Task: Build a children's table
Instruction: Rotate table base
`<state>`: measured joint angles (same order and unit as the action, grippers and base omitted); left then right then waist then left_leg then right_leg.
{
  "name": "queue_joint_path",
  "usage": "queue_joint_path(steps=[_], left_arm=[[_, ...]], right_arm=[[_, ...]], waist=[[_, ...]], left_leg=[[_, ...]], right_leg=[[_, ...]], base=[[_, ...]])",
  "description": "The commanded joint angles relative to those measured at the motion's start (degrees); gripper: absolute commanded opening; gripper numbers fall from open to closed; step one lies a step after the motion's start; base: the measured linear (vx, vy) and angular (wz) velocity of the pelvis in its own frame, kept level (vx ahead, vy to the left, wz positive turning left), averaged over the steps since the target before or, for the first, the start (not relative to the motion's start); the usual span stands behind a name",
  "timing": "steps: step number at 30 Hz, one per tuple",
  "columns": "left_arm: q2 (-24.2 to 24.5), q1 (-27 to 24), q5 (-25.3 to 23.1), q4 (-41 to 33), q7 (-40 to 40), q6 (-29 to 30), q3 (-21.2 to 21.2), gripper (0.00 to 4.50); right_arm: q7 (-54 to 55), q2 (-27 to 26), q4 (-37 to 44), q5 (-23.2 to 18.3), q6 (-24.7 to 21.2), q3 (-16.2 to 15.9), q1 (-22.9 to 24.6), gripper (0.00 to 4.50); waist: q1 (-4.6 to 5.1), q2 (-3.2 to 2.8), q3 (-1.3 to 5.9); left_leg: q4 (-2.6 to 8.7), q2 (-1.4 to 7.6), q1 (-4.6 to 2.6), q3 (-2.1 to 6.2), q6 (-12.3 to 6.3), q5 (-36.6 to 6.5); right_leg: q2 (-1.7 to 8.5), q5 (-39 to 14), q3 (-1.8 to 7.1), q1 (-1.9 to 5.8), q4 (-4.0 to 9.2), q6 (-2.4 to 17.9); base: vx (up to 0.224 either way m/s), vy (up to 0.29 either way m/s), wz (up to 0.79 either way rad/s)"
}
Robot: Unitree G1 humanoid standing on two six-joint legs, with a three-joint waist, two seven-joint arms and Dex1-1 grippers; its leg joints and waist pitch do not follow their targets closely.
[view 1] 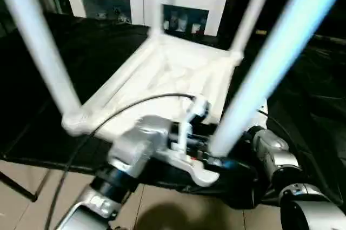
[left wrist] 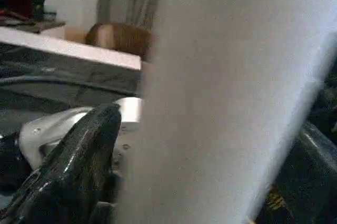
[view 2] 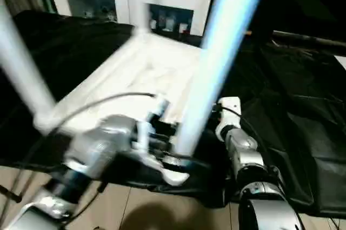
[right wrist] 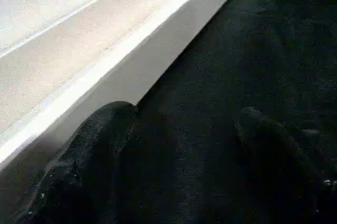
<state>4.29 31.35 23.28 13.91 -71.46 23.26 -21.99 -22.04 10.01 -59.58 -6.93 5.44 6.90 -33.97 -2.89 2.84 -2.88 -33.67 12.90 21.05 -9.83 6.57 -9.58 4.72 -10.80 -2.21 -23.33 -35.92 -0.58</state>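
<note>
The room is looking dim, with most of the light falling from above onto the upturned white table (view 1: pixel 167 73), whose ribbed underside is glaring almost to blank white. The nearest leg (view 1: pixel 270 62) is smearing into a pale blue streak and is showing heavy motion blur; the other legs are blurring too. The black cloth (view 1: pixel 81 52) is swallowing detail in shadow. On the floor (view 1: pixel 162 208) a soft dark shadow is lying. In the left wrist view the leg (left wrist: pixel 226 98) is sitting far out of focus.
</note>
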Motion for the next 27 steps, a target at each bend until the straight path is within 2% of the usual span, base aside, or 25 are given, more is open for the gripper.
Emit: queue_joint_path(steps=[1,5,7,9,11,12,14,15,16,19,22,23,24,27], left_arm=[[-1.6,1.2,-2.1,1.5,1.4,-2.4,-1.4,4.5],[-2.9,2.1,-4.9,4.9,4.2,-6.0,-1.2,4.5],[-2.5,4.1,-8.5,9.3,9.3,-9.9,-0.4,4.5],[-2.4,4.3,-8.7,9.6,9.6,-10.1,-0.3,4.5],[-1.0,5.5,-10.9,12.6,12.1,-13.1,0.9,4.5],[-0.8,5.7,-11.1,13.0,12.4,-13.5,1.2,4.5],[1.8,6.3,-11.8,14.4,12.4,-15.0,2.9,4.5],[2.5,6.4,-12.0,14.8,12.2,-15.2,3.5,4.5],[3.7,6.5,-12.3,15.0,11.9,-15.6,3.9,4.5],[7.1,6.5,-12.7,15.8,10.7,-16.2,4.5,4.5],[10.3,6.3,-14.6,16.3,9.7,-16.4,3.4,4.5],[11.0,6.1,-14.7,15.9,9.5,-16.0,3.4,4.5],[11.6,5.7,-14.4,15.2,9.1,-15.4,3.5,4.5],[12.8,3.5,-13.8,11.1,7.2,-13.4,3.0,4.5]], right_arm=[[-4.7,-2.2,0.0,0.5,0.2,-2.5,-0.4,3.77],[-6.9,-2.4,0.4,1.1,0.5,-3.1,0.0,3.77],[-3.9,-1.8,0.1,1.8,1.7,-2.5,-0.4,3.77],[-3.8,-1.7,0.1,1.7,1.7,-2.4,-0.4,3.77],[-1.9,-0.8,0.1,1.2,2.4,-1.2,-0.5,3.77],[-1.8,-0.7,0.2,1.1,2.5,-1.0,-0.5,3.77],[-0.7,0.4,1.0,0.7,2.8,0.1,0.1,3.77],[-0.5,0.7,1.3,0.6,2.9,0.4,0.3,3.77],[-0.1,1.0,1.8,0.4,3.1,0.8,0.5,3.77],[1.9,1.9,3.1,0.3,3.5,2.0,1.2,3.77],[3.4,3.0,4.0,-0.4,3.8,3.2,1.3,3.77],[3.2,3.5,4.7,-1.2,3.6,3.9,1.3,3.77],[2.6,4.0,5.4,-1.7,3.3,4.2,1.4,3.77],[-0.9,5.7,8.4,-1.9,1.6,3.7,2.6,3.77]], waist=[[-0.71,-0.31,3.82],[-0.77,-0.42,3.8],[-0.82,-0.51,3.75],[-0.82,-0.54,3.71],[-0.91,-0.17,3.57],[-1.07,-0.35,3.61],[-1.14,-0.1,3.53],[-1.15,-0.26,3.45],[-1.16,-0.06,3.46],[-1.24,-0.23,3.43],[-1.33,-0.07,3.66],[-1.42,-0.2,3.72],[-1.5,0.08,3.88],[-2.37,-0.05,4.02]], left_leg=[[3.66,-0.52,0.01,-0.82,-2.71,-12.7],[3.69,-0.29,-0.18,-0.8,-3.07,-13.2],[3.77,-0.34,-0.16,-0.75,-3.02,-13.4],[3.81,-0.33,-0.37,-0.76,-2.58,-14.7],[3.95,-0.42,-0.25,-0.67,-2.5,-15.9],[3.92,-0.4,-0.36,-0.67,-2.42,-15.7],[3.99,-0.46,-0.32,-0.69,-2.27,-15.8],[4.08,-0.44,-0.33,-0.64,-2.02,-16.0],[4.04,-0.42,-0.39,-0.71,-1.97,-16.1],[4.18,-0.39,-0.45,-0.58,-1.32,-16.7],[4.07,-0.37,-0.39,-0.68,-1.41,-15.0],[4.08,-0.37,-0.29,-0.64,-1.49,-14.4],[3.95,-0.31,-0.23,-0.73,-1.89,-12.9],[3.61,-0.29,-0.12,-0.91,-3.22,-9.1]], right_leg=[[1.8,-6.9,1.27,3.48,4.21,13.5],[1.81,-6.1,1.31,3.37,4.27,14.7],[1.79,-6.3,1.28,3.33,4.31,14.7],[1.8,-7.7,1.29,3.21,4.41,14.2],[1.96,-12.2,1.21,3.21,4.92,12.9],[2.05,-13.1,1.27,3.07,4.92,12.5],[2.03,-14.8,1.22,2.93,5.1,11.7],[2.03,-15.9,1.2,2.88,5.13,11.3],[2.0,-16.3,1.2,2.77,5.22,11.1],[2.05,-17.8,1.15,2.49,5.19,10.2],[1.97,-14.2,1.27,2.45,4.73,10.8],[2.02,-13.2,1.26,2.56,4.57,10.9],[1.93,-10.5,1.27,2.66,4.26,11.4],[1.89,-3.4,1.3,2.94,3.44,13.1]], base=[[0.0,0.0,0.0],[0.0,0.0,0.0],[0.0,0.0,0.0],[0.0,0.0,0.0],[0.0,0.0,0.0],[0.0,0.0,0.0],[0.0,0.0,0.0],[0.0,0.0,0.0],[0.0,0.0,0.0],[0.0,0.0,0.0],[0.0,0.0,0.0],[0.0,0.0,0.0],[0.0,0.0,0.0],[0.0,0.0,0.0]])
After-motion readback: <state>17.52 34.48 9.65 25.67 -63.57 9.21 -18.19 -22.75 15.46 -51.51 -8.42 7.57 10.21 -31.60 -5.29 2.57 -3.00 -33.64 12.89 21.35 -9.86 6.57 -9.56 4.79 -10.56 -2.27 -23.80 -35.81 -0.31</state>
